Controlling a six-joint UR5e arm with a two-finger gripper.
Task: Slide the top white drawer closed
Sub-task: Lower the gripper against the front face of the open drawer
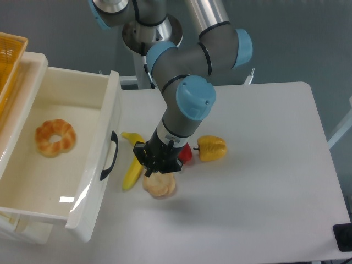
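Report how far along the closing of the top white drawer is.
Done: nothing that shows. The top white drawer stands pulled far out, a doughnut-shaped pastry lying inside. In hand: the gripper hangs over a bread roll on the table, beside the banana, away from the drawer's black handle; its jaws are shut and empty. Left: reach the drawer front and push it fully in.

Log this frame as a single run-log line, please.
top white drawer: open, pastry ring inside | gripper: over bread roll, away from handle, jaws shut, empty | closing: not started
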